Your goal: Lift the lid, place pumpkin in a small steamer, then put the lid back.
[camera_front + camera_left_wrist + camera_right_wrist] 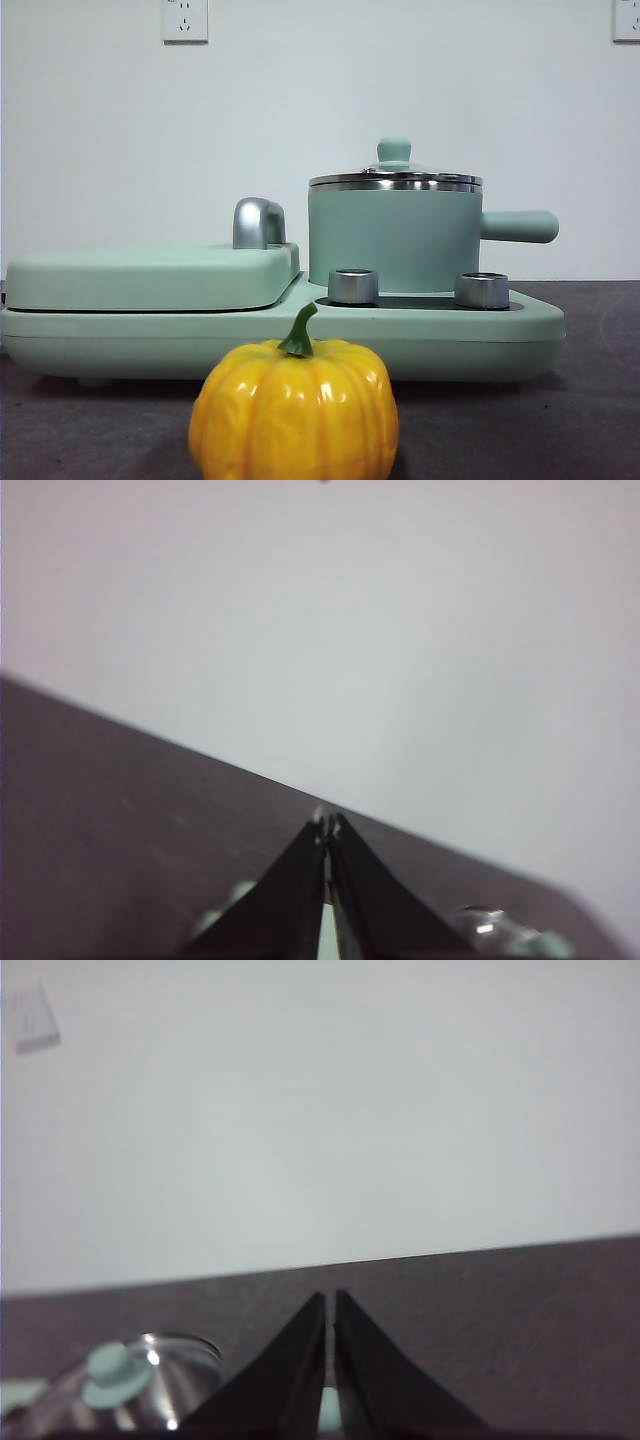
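In the front view a glossy yellow-orange pumpkin (294, 410) with a green stem sits on the dark table nearest the camera. Behind it stands the small steamer (394, 240), a mint-green pot with a side handle pointing right. The lid (395, 175) rests on the pot, its mint knob on top. In the right wrist view the lid (120, 1385) shows low beside my right gripper (329, 1300), whose jaws are shut and empty. My left gripper (327, 825) is shut too, with the mint-green cooker showing low behind its fingers. Neither arm shows in the front view.
The steamer stands on a wide mint-green cooker base (530, 330) with two steel dials (353, 286). A flat mint-green rectangular cover (150, 275) with a steel handle (258, 222) fills the base's left half. A white wall stands behind.
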Robot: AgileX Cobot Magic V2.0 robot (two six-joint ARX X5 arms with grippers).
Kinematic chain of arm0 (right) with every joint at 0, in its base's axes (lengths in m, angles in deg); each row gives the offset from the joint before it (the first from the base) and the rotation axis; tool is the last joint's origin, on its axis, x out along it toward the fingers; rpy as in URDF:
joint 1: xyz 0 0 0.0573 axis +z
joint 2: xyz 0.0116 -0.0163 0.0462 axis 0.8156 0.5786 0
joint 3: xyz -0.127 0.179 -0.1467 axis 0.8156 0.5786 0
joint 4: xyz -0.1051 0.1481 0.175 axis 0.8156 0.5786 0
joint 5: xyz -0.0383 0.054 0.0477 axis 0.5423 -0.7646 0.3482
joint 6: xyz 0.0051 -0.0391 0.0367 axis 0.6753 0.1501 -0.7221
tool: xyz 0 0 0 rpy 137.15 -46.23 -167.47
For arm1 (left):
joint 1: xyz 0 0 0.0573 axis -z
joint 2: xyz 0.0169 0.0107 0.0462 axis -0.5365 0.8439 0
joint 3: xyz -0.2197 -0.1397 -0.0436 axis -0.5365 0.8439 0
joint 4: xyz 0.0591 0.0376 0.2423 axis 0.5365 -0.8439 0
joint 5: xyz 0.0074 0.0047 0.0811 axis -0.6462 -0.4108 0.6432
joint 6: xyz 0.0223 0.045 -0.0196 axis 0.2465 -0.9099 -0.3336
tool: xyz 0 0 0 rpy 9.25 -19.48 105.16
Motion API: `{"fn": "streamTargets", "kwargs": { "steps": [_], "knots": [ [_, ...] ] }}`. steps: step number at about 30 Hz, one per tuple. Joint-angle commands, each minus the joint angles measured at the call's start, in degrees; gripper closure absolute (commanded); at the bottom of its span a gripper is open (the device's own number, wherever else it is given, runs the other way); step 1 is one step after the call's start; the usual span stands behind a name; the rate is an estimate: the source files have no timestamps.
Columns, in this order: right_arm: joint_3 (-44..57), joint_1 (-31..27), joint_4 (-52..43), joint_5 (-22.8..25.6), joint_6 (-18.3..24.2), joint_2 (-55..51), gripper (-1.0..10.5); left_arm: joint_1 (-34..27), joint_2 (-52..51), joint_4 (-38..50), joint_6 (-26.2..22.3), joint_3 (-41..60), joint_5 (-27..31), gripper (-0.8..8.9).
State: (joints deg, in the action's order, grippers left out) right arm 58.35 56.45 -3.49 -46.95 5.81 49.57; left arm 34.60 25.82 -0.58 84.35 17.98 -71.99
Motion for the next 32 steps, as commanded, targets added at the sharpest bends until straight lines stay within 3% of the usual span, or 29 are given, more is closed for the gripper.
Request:
{"fn": "streamTargets", "kwargs": {
  "steps": [1, 6, 11, 21, 25, 28, 32],
  "knots": [
    [-2.62, -0.07, -0.22, -0.68, 10.91, 3.15, 9.3, 0.02, 4.81, -0.37, -16.81, -3.63, -0.04, 8.03],
    [-5.88, -0.07, -0.22, -1.95, 20.63, 9.18, 9.3, 0.15, 13.16, -0.42, -25.51, -8.81, -0.17, 8.03],
    [-8.72, -0.07, -0.24, -4.85, 25.14, 14.67, 9.3, 1.01, 20.00, -0.50, -32.15, -12.50, -1.33, 8.04],
    [-14.27, 0.00, 3.54, -13.97, 28.61, 25.40, 9.3, 5.33, 30.82, -5.14, -41.68, -17.20, -7.72, 8.04],
    [-16.06, 1.44, 9.25, -14.14, 32.79, 28.06, 9.3, 8.09, 32.70, -8.39, -49.27, -17.35, -7.91, 8.04],
    [-16.22, 3.06, 11.56, -13.79, 34.05, 28.96, 9.3, 10.08, 33.55, -10.95, -51.10, -17.35, -7.96, 8.03],
    [-16.22, 5.16, 14.40, -13.84, 34.10, 29.46, 7.4, 12.35, 33.99, -12.09, -50.99, -17.35, -9.22, 7.23]
  ]
}}
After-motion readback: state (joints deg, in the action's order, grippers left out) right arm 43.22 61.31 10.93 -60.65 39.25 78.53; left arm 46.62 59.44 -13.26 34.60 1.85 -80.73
